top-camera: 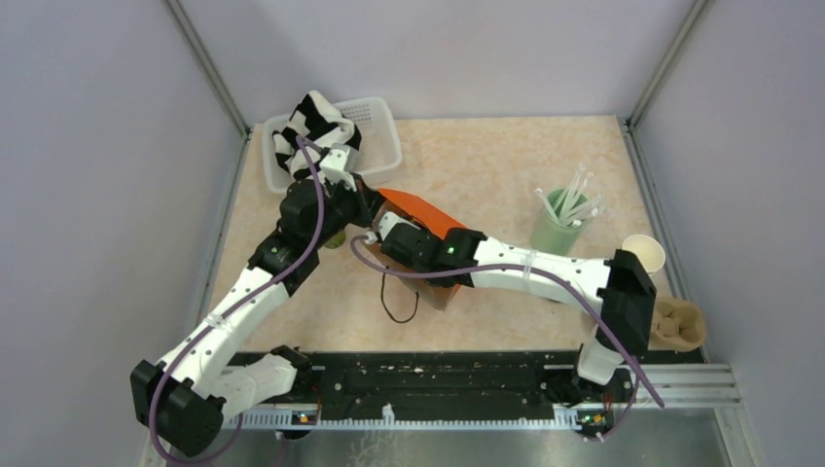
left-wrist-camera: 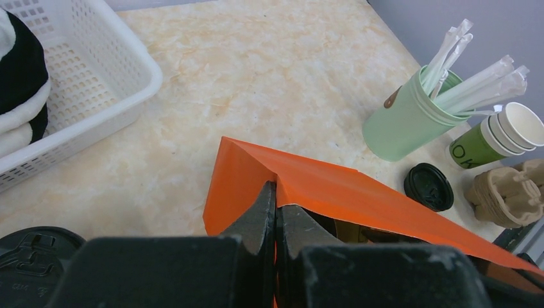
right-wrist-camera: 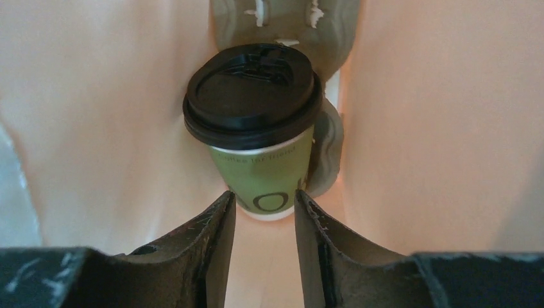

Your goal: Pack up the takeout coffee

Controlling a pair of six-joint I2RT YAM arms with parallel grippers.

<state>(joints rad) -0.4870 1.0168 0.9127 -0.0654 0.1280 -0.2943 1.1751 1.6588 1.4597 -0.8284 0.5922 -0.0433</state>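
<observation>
The orange paper bag (top-camera: 420,209) sits near the middle of the worktop (top-camera: 506,156). The left gripper (left-wrist-camera: 276,192) has its jaws clenched on the bag's upper edge, with the paper pinched between the two black tips.

The right gripper (right-wrist-camera: 264,199) is inside the bag. One green cup (right-wrist-camera: 272,173) stands there under its black lid (right-wrist-camera: 251,93), in front of a grey cardboard carrier (right-wrist-camera: 327,154). The jaws stand apart on either side of that cup's lower wall. I cannot tell whether they press on it or are clear of it.

The second cup (left-wrist-camera: 35,253), also lidded, is outside the bag on the worktop, at about 9 o'clock from it and partly under the left arm.

A white basket (top-camera: 384,146) holding a black-and-white cloth (top-camera: 311,122) lies at 11 o'clock from the bag. At 3 o'clock stands a mint tumbler (top-camera: 555,233) of white straws (left-wrist-camera: 478,80). Near the tumbler's foot lies a loose black lid (left-wrist-camera: 428,186). A stack of unlidded cups (left-wrist-camera: 491,138) and a spare carrier (top-camera: 678,326) lie beyond, toward the worktop's right edge.
</observation>
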